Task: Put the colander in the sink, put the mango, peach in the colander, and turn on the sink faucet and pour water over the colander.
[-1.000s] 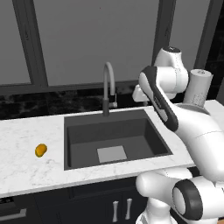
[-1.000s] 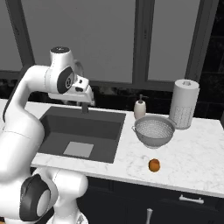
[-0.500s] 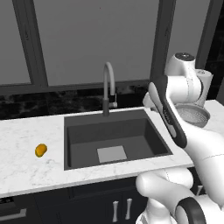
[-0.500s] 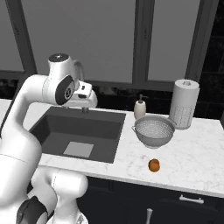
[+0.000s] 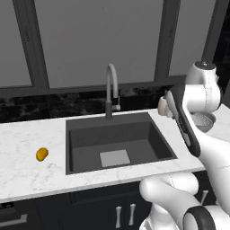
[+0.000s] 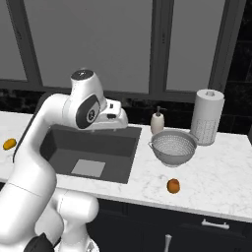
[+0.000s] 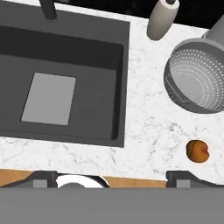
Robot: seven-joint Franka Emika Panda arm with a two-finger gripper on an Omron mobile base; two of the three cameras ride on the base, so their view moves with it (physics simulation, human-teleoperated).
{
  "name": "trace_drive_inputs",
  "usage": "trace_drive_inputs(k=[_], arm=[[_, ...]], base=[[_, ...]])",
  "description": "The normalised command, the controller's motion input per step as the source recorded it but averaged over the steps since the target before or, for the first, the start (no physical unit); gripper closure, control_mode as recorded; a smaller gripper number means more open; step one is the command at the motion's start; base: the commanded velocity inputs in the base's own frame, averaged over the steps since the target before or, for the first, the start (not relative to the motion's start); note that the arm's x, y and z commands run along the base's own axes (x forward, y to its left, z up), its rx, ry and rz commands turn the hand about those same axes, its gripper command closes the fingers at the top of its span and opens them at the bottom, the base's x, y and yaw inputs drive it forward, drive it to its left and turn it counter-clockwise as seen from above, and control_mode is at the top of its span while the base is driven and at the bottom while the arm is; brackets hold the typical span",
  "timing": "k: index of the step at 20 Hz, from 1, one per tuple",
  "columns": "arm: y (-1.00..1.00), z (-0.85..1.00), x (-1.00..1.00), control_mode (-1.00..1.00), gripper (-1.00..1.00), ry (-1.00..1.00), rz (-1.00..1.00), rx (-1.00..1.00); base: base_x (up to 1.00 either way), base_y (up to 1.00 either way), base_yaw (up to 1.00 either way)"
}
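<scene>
The silver colander [image 6: 173, 146] [image 7: 199, 81] stands on the counter right of the dark sink [image 6: 59, 142] [image 7: 78, 48]. The orange-red peach [image 6: 173, 185] [image 7: 197, 151] lies on the counter in front of the colander. The yellow-orange mango [image 5: 42, 154] [image 6: 9, 144] lies on the counter left of the sink. The grey gooseneck faucet [image 5: 110, 90] rises behind the basin, with no water running. My gripper [image 7: 113, 177] is open and empty, high above the sink's right rim and the strip of counter beside the colander. The hand [image 6: 112, 118] points down there.
A beige soap dispenser [image 6: 157, 121] [image 7: 162, 19] stands behind the colander's left side. A white paper towel roll [image 6: 206, 116] stands at the back right. Dark windows run along the wall behind the counter.
The arm has swung to the right, from over the back of the sink toward its right rim. The fruits and the colander have not moved.
</scene>
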Motion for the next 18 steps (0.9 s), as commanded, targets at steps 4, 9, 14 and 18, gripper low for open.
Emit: trace_drive_inputs(k=[4,9,14,18], arm=[[-0.72,-0.19,0.16,-1.00,-1.00,0.12,0.15,-0.11],[-0.65,-0.24,0.34,-1.00,-1.00,0.26,0.18,-0.14],[-0.56,-0.35,0.48,-1.00,-1.00,0.28,0.15,-0.21],[-0.44,-0.34,0.54,-1.00,-1.00,0.22,0.20,-0.14]], base=[[0.00,0.00,0.00],[0.00,0.00,0.00],[0.00,0.00,0.00],[0.00,0.00,0.00]])
